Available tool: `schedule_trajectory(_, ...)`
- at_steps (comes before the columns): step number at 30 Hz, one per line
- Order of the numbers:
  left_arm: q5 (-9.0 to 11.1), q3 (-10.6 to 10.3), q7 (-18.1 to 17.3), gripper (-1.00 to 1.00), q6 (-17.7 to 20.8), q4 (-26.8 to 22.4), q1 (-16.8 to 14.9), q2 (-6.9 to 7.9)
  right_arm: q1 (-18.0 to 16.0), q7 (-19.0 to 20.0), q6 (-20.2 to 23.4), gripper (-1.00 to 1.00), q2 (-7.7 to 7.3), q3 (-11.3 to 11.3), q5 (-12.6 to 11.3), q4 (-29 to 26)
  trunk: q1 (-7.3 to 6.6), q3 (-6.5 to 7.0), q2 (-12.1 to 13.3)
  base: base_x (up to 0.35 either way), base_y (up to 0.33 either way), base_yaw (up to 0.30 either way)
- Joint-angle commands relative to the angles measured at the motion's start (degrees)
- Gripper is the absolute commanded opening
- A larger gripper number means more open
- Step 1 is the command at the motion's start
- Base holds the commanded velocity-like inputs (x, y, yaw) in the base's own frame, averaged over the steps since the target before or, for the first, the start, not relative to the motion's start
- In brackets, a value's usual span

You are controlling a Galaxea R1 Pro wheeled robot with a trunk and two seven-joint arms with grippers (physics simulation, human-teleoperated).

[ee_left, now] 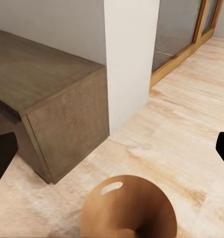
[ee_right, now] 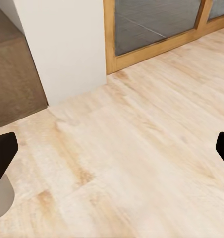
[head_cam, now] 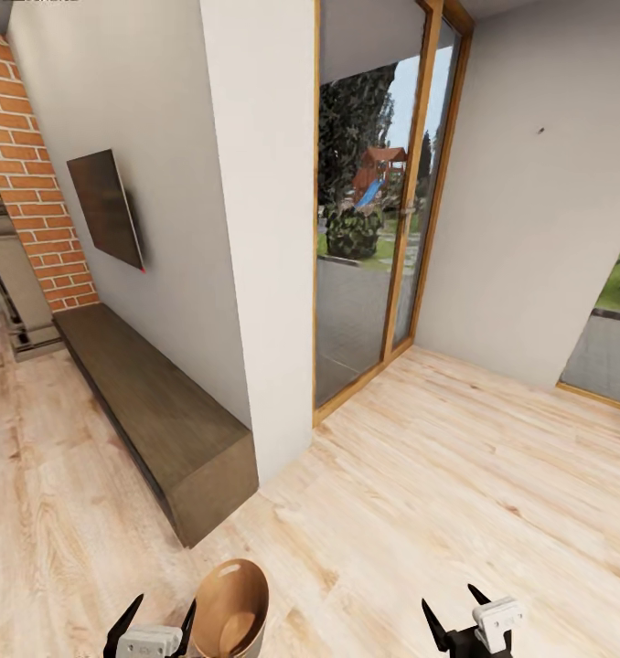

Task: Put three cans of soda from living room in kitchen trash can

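Light wood floor (head_cam: 456,493) spreads across most of the head view, planks running toward a tall glass door with a wooden frame (head_cam: 383,210); through the glass, trees and a playground are visible outside. A white wall pillar (head_cam: 260,228) stands just left of the door and meets the floor at a corner. Left of the pillar a grey wall carries a flat dark TV (head_cam: 106,208), and beyond that rises a red-brick fireplace (head_cam: 36,164) at the far left. Beneath the TV a long, low, dark wooden cabinet (head_cam: 155,411) runs along the wall, its near end stopping just beside the pillar.

At the bottom edge of the head view, left of centre, the trash can (head_cam: 229,608) appears tilted, its glossy copper-brown inside facing the camera and a pale outer wall showing at its side. It sits right beside the left claw (head_cam: 155,621), and whether the claw grips it cannot be told. In the left wrist view the bin's round brown form (ee_left: 128,208) lies low between the two dark fingertips (ee_left: 3,153), which stand wide apart.

The right claw (head_cam: 456,614) hangs over bare floor at the lower right, its black fingers spread wide and holding nothing. In the right wrist view the fingertips (ee_right: 3,156) sit at opposite edges.
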Motion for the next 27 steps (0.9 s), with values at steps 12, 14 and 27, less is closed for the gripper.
schedule_trajectory(12,0.0,0.0,0.0,1.0,0.0,0.0,0.0,0.0,0.0,-0.01,0.0,1.0,0.02,0.06,0.06,0.04,0.0,0.0,0.0,0.0,0.0,0.215)
schedule_trajectory(14,0.0,0.0,0.01,1.0,0.0,0.0,0.0,0.0,0.0,-0.01,0.0,1.0,0.02,0.04,0.06,0.09,0.0,0.0,0.0,0.0,0.0,0.243)
schedule_trajectory(27,0.0,0.0,0.0,1.0,0.0,0.0,0.0,0.0,0.0,0.02,0.03,1.0,0.02,0.0,0.02,0.18,0.0,0.0,0.0,-0.077,0.0,0.163)
